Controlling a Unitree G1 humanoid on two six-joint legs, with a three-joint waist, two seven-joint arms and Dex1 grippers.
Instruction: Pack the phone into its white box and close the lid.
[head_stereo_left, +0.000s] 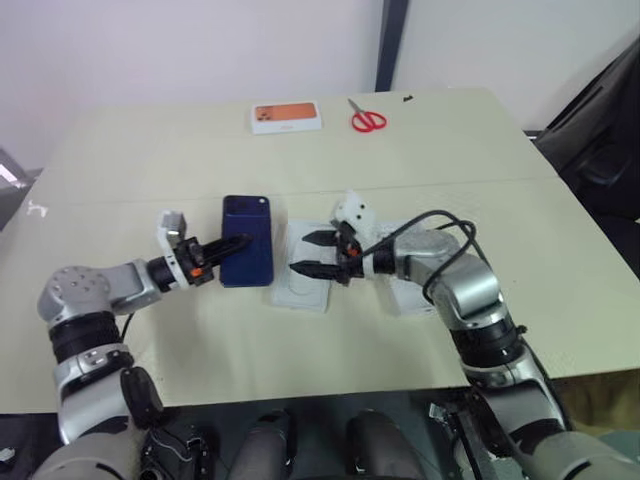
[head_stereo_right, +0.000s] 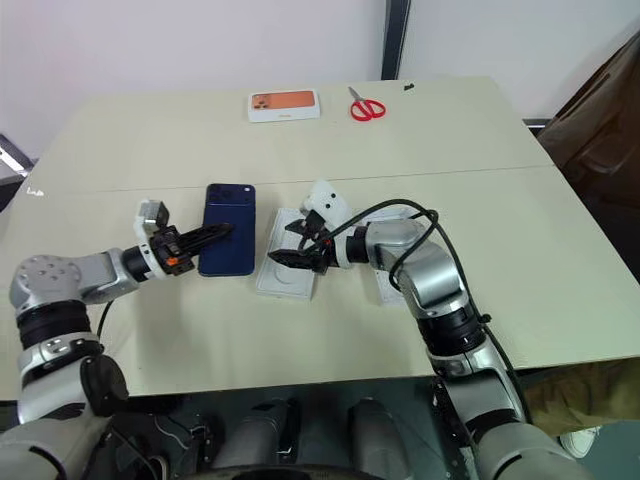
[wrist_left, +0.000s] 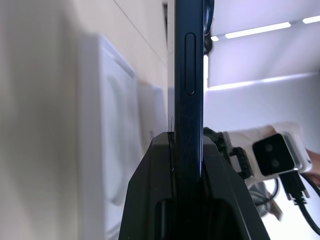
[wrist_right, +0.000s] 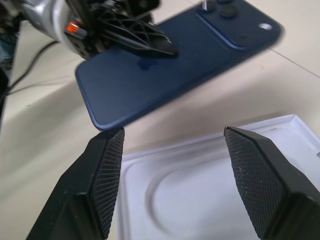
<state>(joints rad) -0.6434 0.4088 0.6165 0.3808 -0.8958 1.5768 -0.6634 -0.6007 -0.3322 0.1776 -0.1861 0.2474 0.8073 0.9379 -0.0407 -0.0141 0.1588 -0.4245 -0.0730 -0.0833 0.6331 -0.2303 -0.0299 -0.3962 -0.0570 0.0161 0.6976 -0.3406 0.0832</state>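
Left gripper (head_stereo_left: 232, 244) has its jaws clamped on the phone (head_stereo_left: 247, 240), pinching it flat across front and back near one long edge, w/ the rest sticking out past the jaw tips. Phone looks lifted a bit clear of the bench (head_stereo_left: 150, 150), back face up, camera bump at the far corner from the robot.

Right gripper (head_stereo_left: 312, 254) hangs just beside the phone's free long edge, jaws wide apart, nothing between them. Directly under those jaws lies the flat white insert (head_stereo_left: 300, 285) w/ the oval recess. Behind the right wrist something white (head_stereo_left: 408, 298) lies on the bench, prob. the box or lid, mostly hidden by the arm, can't tell which.

Handling, as a judgement: phone is stiff and thin, moderately heavy for its size, w/ smooth glossy faces, so likely slippery. A pinch near one edge leaves most of the weight hanging off the jaws, so it could pivot or slide if swung fast. Glass faces and camera bump are the fragile bits; keep jaw pads off the bump. Best hold: flat across the two big faces, near the middle of a long side. For lowering into a snug tray, gripping at a short end may leave better wall clearance.

Far beyond both jaws: box w/ orange top (head_stereo_left: 286, 117) and red scissors (head_stereo_left: 367, 119), not involved.
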